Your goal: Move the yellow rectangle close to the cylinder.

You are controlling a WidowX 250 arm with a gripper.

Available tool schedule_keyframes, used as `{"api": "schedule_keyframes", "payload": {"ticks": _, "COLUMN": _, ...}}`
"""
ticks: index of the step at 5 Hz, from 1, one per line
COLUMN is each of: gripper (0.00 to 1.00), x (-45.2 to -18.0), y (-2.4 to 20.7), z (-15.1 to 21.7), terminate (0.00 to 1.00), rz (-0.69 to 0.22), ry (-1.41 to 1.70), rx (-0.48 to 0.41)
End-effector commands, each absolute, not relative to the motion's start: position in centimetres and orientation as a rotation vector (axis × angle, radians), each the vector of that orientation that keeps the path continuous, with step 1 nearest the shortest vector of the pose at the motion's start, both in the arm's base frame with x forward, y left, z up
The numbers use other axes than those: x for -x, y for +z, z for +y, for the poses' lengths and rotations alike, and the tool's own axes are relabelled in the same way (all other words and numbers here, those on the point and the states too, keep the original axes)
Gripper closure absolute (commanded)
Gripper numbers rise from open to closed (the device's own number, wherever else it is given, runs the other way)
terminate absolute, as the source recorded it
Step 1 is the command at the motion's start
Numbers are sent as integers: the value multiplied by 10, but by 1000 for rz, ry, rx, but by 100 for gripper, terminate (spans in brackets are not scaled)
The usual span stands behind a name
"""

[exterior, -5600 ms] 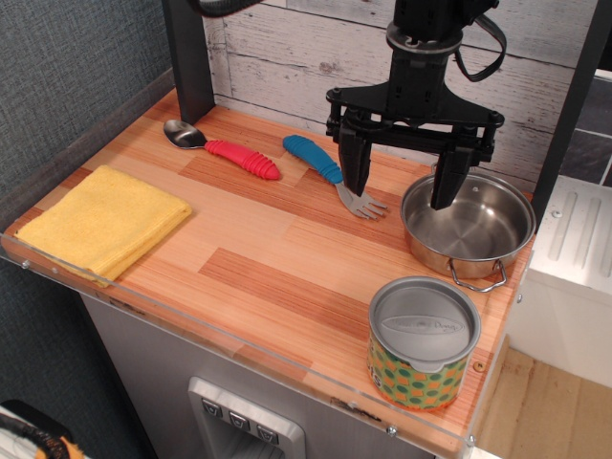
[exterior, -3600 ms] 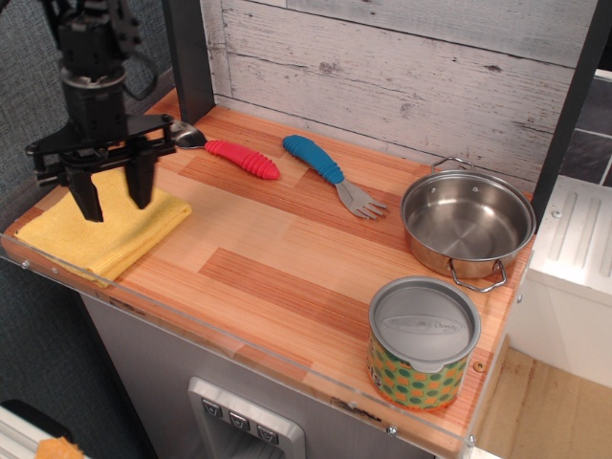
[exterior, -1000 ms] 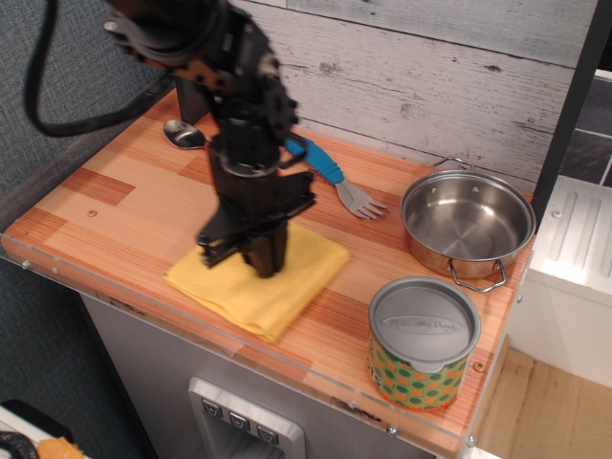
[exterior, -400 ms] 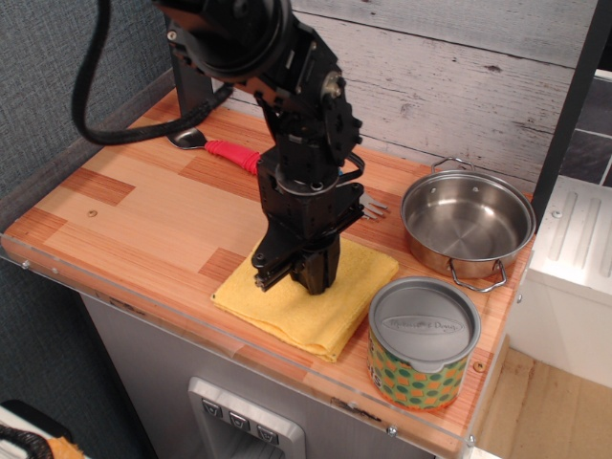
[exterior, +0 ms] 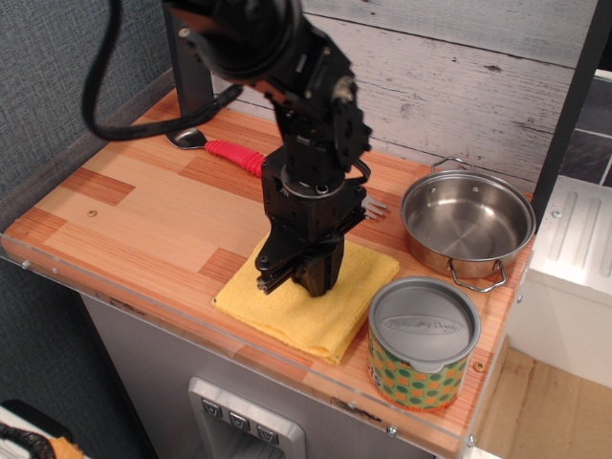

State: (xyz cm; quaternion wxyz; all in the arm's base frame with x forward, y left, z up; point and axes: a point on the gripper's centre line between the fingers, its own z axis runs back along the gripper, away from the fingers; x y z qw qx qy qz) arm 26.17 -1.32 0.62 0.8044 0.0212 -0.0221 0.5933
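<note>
arm: reaches down from the counter's back-left corner toward its front edge
gripper [exterior: 298, 281]: points down, fingers drawn together

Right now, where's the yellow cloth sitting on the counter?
The yellow cloth lies near the counter's front edge, right of centre in the camera view, just left of the can, with the gripper pressed down on it.

Cloth [exterior: 316, 311] left of can [exterior: 424, 342] (near)
</note>
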Motion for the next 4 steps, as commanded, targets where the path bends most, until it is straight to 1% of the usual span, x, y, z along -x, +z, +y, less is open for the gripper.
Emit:
{"api": "schedule_keyframes", "payload": {"ticks": 1, "gripper": 0, "x": -257, "y": 37, "z": -21, "terminate": 0, "rz": -160, "ry": 1297, "rx": -51}}
{"api": "schedule_keyframes", "payload": {"ticks": 2, "gripper": 0, "x": -262, "y": 59, "z": -24, "terminate": 0, "rz": -215, "ry": 1322, "rx": -51}}
{"api": "schedule_keyframes", "payload": {"ticks": 3, "gripper": 0, "x": -266, "y": 73, "z": -23, "terminate": 0, "rz": -239, "ry": 1320, "rx": -33}}
{"api": "schedule_keyframes", "payload": {"ticks": 4, "gripper": 0, "x": -269, "y": 86, "z": -21, "terminate": 0, "rz": -237, "ry": 1278, "rx": -32}}
